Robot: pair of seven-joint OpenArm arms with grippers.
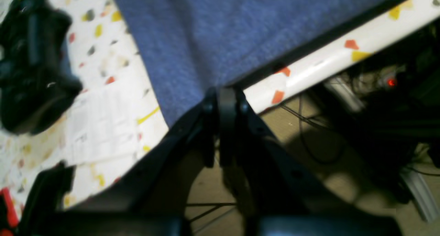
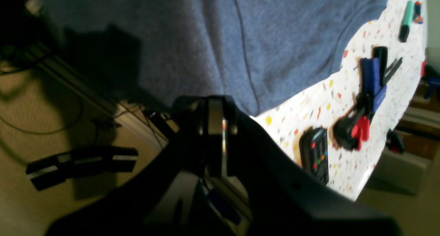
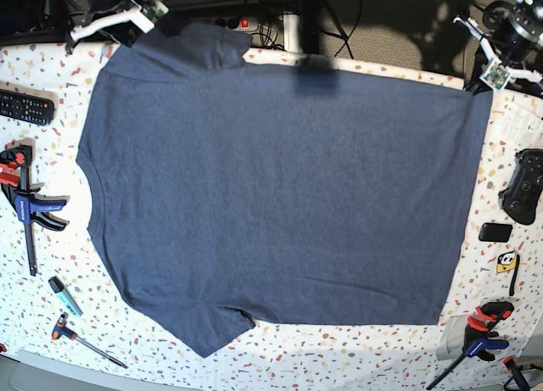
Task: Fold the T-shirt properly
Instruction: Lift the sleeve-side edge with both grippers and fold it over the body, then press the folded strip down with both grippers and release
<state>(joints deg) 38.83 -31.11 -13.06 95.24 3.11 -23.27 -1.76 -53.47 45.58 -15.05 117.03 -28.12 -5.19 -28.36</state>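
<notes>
Left gripper (image 1: 223, 95) sits at the far edge of the table, jaws pressed together on a corner of the T-shirt (image 1: 220, 36); the blue cloth runs straight out from between its tips. Right gripper (image 2: 215, 105) is likewise closed, pinching the shirt's edge near a sleeve seam, partly over the table's far edge.

In the overhead view the T-shirt (image 3: 280, 196) is spread out, its far side held up by both grippers, plain side up, covering most of the speckled white table (image 3: 339, 357). Its hem is toward the view's right and its neck and sleeves toward the left. The upper sleeve reaches the far edge, and the lower sleeve points toward the near edge.

On the table left of the shirt are a remote control (image 3: 25, 107), a red-and-blue clamp (image 3: 25, 206), a marker pen (image 3: 64, 295) and a small screwdriver (image 3: 85, 340). To its right lie a game controller (image 3: 523, 186), a small black box (image 3: 495, 232) and another clamp (image 3: 479, 330).
</notes>
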